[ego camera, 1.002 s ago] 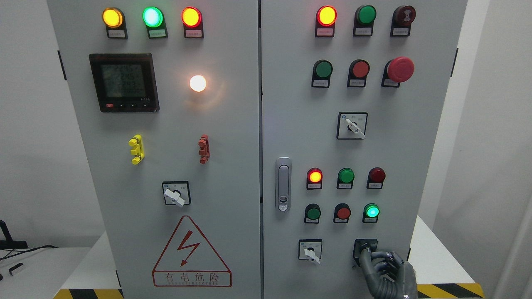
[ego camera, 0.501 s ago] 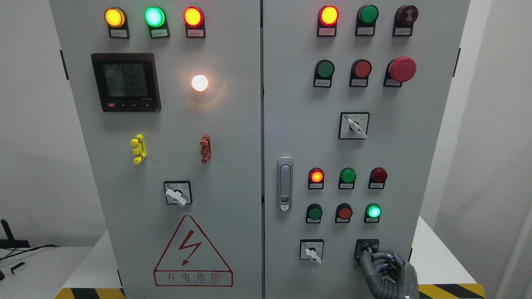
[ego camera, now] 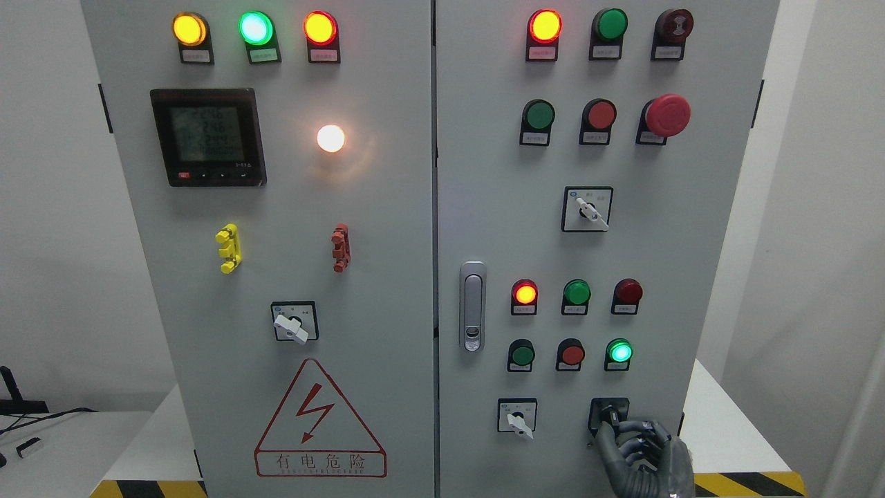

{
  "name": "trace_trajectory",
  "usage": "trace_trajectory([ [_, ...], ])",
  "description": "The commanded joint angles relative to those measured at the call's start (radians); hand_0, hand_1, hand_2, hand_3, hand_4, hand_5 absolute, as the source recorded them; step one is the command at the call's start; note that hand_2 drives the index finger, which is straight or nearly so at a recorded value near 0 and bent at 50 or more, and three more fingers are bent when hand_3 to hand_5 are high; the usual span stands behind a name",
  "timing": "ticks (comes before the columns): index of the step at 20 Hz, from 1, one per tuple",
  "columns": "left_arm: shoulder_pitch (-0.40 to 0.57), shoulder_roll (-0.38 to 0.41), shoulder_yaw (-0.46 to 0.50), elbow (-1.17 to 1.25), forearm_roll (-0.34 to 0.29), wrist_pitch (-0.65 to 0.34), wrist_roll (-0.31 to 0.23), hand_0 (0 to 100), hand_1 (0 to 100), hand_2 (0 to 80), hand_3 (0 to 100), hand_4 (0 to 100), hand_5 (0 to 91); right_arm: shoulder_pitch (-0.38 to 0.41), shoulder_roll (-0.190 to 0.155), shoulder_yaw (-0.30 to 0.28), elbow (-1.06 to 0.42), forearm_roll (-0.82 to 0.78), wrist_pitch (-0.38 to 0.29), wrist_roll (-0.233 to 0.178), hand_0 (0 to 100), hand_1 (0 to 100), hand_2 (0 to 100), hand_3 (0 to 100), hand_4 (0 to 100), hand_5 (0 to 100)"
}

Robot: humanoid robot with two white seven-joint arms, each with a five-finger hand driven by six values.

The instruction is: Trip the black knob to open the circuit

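Note:
The black knob (ego camera: 608,413) sits on a black square plate at the lower right of the grey cabinet's right door (ego camera: 498,228). My right hand (ego camera: 639,453) comes up from the bottom edge just below and right of it. Its fingers are curled, and the longest finger and the thumb reach up and pinch the knob's lower end. The hand hides the lower part of the knob. My left hand is out of view.
A white selector switch (ego camera: 517,418) sits left of the knob. Above it are a lit green lamp (ego camera: 620,352), a red button (ego camera: 572,354) and a green button (ego camera: 522,355). A door latch (ego camera: 472,306) is further left. Yellow-black tape (ego camera: 747,482) marks the base.
The picture shifts a few pixels sideways. My right hand stays on the black knob with hardly any movement, and the lamps are unchanged.

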State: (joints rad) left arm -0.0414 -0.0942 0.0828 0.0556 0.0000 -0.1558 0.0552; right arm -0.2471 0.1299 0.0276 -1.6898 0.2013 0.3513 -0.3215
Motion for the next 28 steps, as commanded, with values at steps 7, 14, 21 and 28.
trace_trajectory([
  [7, 0.0, -0.001, 0.0, 0.0, -0.031, -0.001, 0.0, 12, 39, 0.0, 0, 0, 0.0, 0.04, -0.022, 0.008, -0.016, 0.04, -0.041, 0.001, 39, 82, 46, 76, 82, 95],
  [14, 0.0, -0.001, 0.0, 0.0, -0.031, -0.001, 0.0, 12, 39, 0.0, 0, 0, 0.0, 0.088, -0.064, -0.008, -0.037, 0.041, -0.101, 0.001, 39, 84, 45, 75, 82, 95],
  [21, 0.0, -0.001, 0.0, 0.0, -0.031, -0.001, 0.0, 12, 39, 0.0, 0, 0, 0.0, 0.16, -0.07, -0.008, -0.116, 0.036, -0.178, 0.012, 39, 82, 43, 74, 81, 95],
  [28, 0.0, 0.001, 0.0, 0.0, -0.031, -0.001, 0.0, 12, 39, 0.0, 0, 0, 0.0, 0.29, -0.104, -0.017, -0.174, 0.024, -0.426, 0.074, 29, 65, 39, 68, 63, 67],
])
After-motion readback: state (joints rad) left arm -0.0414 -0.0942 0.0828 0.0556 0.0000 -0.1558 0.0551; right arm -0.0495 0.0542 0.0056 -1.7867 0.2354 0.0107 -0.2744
